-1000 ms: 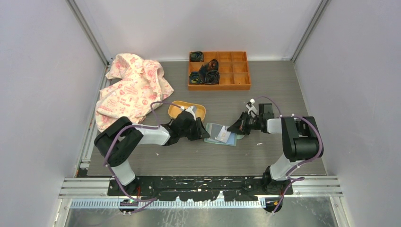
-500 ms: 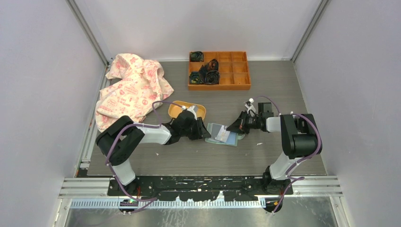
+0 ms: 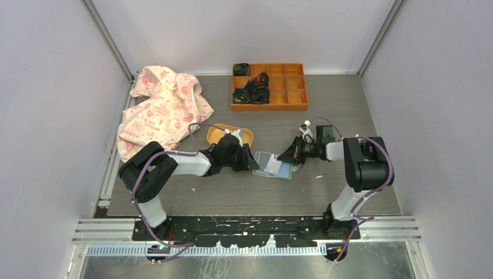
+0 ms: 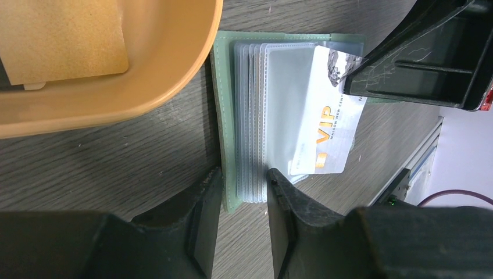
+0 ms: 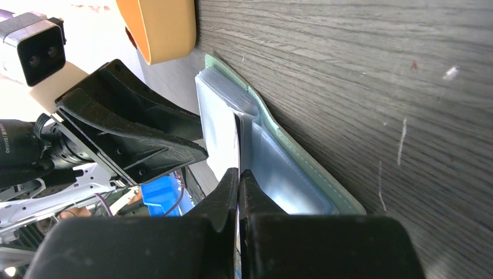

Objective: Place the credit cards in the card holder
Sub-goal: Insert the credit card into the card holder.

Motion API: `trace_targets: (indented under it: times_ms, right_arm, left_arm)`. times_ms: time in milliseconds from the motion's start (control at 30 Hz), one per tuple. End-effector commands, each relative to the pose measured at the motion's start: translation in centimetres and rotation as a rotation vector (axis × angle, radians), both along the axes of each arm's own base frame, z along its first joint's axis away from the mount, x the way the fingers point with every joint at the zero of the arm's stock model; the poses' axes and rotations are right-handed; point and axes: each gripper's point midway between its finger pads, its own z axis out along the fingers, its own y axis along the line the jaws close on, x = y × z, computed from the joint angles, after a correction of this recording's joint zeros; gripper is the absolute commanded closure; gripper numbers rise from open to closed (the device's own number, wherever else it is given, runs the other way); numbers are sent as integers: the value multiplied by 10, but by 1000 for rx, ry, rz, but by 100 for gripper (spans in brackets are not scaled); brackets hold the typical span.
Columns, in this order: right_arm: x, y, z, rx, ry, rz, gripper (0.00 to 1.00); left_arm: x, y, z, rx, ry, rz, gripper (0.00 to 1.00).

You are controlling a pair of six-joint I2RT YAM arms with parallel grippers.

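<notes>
The mint-green card holder (image 3: 282, 172) lies open on the table, its clear sleeves fanned out (image 4: 224, 116). My left gripper (image 4: 243, 195) is part open astride its spine edge, one finger on the green cover and one on the sleeves. My right gripper (image 5: 239, 174) is shut on a white VIP card (image 4: 325, 116), whose far end sits in a sleeve of the holder (image 5: 325, 186). From above, the right gripper (image 3: 286, 156) is at the holder's right side and the left gripper (image 3: 251, 163) at its left. An orange card (image 4: 64, 38) lies in the yellow-orange dish (image 4: 174, 64).
The oval dish (image 3: 216, 134) sits just behind my left gripper. An orange compartment tray (image 3: 290, 87) with dark items stands at the back. A pink patterned cloth (image 3: 160, 110) lies at the back left.
My right gripper has moved slightly left with the white card, toward the holder. The left gripper has stayed at the holder's spine.
</notes>
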Motion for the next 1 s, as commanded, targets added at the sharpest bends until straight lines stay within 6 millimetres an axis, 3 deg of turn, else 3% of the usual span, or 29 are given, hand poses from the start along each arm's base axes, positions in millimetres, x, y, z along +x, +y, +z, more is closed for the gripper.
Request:
trace_targets:
  times_ms: [0,433,967]
  right_arm:
    - [5,7,3,-2,-46,43,99]
    - [4,10,6,17,-53,62,96]
    - [-10,7,5,-7,-28,52,97]
  left_arm:
    - [-25,23,-45,152,111,-37,64]
    - [-24,22,-46,164,118,-50,64]
    - [-13,37,-47,198,116,-44,65]
